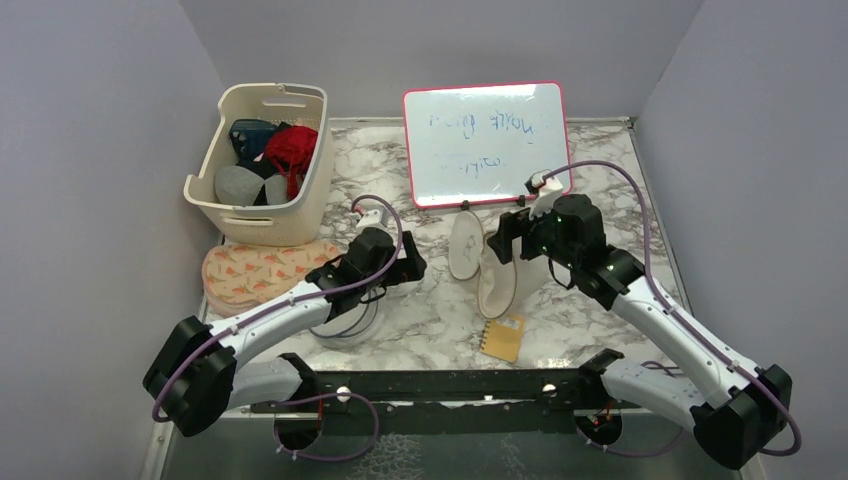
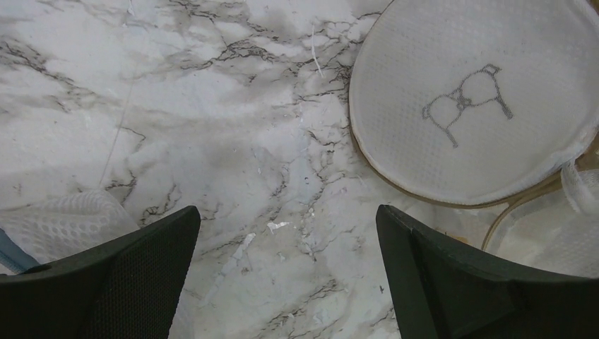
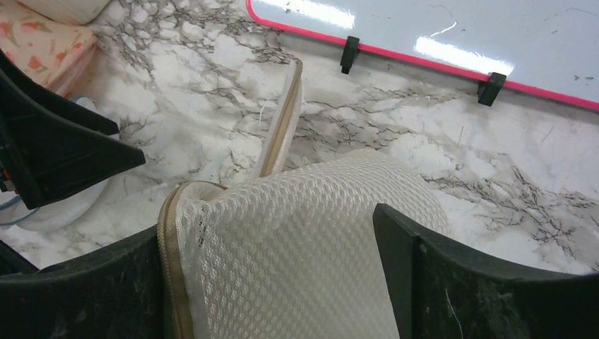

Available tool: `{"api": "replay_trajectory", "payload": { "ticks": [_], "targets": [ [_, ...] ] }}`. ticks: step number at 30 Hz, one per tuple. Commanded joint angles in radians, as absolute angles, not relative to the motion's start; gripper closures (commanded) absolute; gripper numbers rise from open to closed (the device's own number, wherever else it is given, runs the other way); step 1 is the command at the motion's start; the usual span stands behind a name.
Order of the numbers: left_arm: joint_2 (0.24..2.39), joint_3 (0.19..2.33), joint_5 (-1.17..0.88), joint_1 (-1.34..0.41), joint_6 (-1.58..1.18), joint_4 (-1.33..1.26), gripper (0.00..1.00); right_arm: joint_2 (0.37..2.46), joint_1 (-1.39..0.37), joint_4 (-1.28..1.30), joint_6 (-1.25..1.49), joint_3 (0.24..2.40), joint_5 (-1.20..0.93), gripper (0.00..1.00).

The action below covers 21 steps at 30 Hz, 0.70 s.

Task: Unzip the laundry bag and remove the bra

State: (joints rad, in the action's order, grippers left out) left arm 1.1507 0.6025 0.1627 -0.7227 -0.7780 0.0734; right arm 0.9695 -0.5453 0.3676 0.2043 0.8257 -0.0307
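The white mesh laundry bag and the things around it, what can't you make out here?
1. Any bra inside the round white mesh laundry bag: right wrist view, weave too dense; top view, too small.
2. Blue writing on the pink-framed whiteboard: top view, too faint; right wrist view, cut off by the edge.
3. Lower clothes in the cream plastic basket: top view, covered by the red garment and others on top.

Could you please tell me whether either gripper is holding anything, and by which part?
The left gripper holds nothing. The right gripper straddles the laundry bag at its mesh side, jaws wide; it does not grip it.
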Motion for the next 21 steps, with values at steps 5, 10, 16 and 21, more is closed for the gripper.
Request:
{"api": "replay_trajectory", "payload": {
  "ticks": [5, 10, 16, 21],
  "targets": [
    [1.206, 0.639, 0.209, -0.776, -0.909, 0.015, 0.11, 1.102, -0.551, 0.428, 0.255, 0.849, 0.087, 0.13],
    [1.220, 0.657, 0.159, -0.780, -0.885, 0.004, 0.15, 1.185, -0.550, 0.538, 0.334, 0.889, 0.295, 0.12],
    [1.286, 0.628, 0.102, -0.793, -0.959, -0.103, 0.19, 1.109, -0.551, 0.484, 0.313, 0.838, 0.131, 0.11],
    [1.352, 0.600, 0.078, -0.794, -1.094, -0.210, 0.23, 0.995, -0.551, 0.373, 0.299, 0.811, -0.053, 0.12]
  ]
}}
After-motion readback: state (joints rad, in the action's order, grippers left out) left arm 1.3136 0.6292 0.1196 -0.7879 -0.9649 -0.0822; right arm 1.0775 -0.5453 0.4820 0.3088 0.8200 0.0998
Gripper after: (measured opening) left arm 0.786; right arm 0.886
